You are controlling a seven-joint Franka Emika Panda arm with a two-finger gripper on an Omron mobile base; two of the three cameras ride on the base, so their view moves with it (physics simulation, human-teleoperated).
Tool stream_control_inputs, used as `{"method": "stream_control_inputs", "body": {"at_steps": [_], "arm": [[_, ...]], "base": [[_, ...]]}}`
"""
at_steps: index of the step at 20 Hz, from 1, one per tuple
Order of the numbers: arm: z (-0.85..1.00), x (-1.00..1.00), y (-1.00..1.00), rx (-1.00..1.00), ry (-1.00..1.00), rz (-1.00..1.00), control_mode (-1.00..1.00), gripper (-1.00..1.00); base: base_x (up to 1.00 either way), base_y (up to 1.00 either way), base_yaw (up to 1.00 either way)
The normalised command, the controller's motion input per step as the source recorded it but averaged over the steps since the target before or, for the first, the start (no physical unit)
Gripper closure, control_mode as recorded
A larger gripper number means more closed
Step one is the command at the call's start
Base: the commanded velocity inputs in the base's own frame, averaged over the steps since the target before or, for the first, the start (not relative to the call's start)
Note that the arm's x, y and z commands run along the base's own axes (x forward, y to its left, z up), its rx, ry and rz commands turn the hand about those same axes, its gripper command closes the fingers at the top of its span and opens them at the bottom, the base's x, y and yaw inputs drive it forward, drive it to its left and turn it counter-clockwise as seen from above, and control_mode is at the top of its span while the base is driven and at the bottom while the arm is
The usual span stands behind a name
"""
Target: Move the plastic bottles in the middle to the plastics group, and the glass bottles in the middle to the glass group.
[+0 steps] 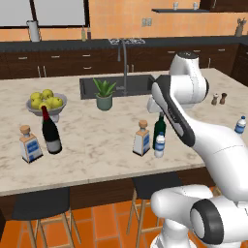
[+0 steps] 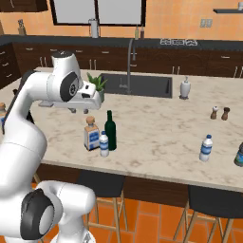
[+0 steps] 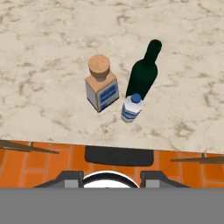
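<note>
A white robot arm is hovering above the marble counter, its gripper open and holding nothing. Below are standing a small water bottle, a green bottle touching it, and a square stoppered bottle just beside.

A: What is being seen mid-counter?
B: A square clear bottle, a dark green bottle and a small water bottle are being recorded standing close together, partly behind the arm.
A: And at the left?
B: A wine bottle and a second stoppered bottle are being noted before the fruit bowl; another water bottle is standing far right.
</note>
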Motion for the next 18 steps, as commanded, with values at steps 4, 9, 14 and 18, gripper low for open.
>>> {"method": "stream_control_inputs", "body": {"at_steps": [4, 9, 14, 18], "arm": [[-0.02, -0.01, 0.00, 0.00, 0.03, 0.00, -1.00, -1.00], [-0.09, 0.50, 0.00, -0.01, 0.15, 0.00, -1.00, -1.00], [-0.36, 0.55, 0.02, 0.00, 0.02, 0.00, -1.00, -1.00], [-0.65, 0.40, 0.23, 0.00, -0.12, 0.01, -1.00, -1.00]], "base": [[0.00, 0.00, 0.00], [0.00, 0.00, 0.00], [0.00, 0.00, 0.00], [0.00, 0.00, 0.00]]}}
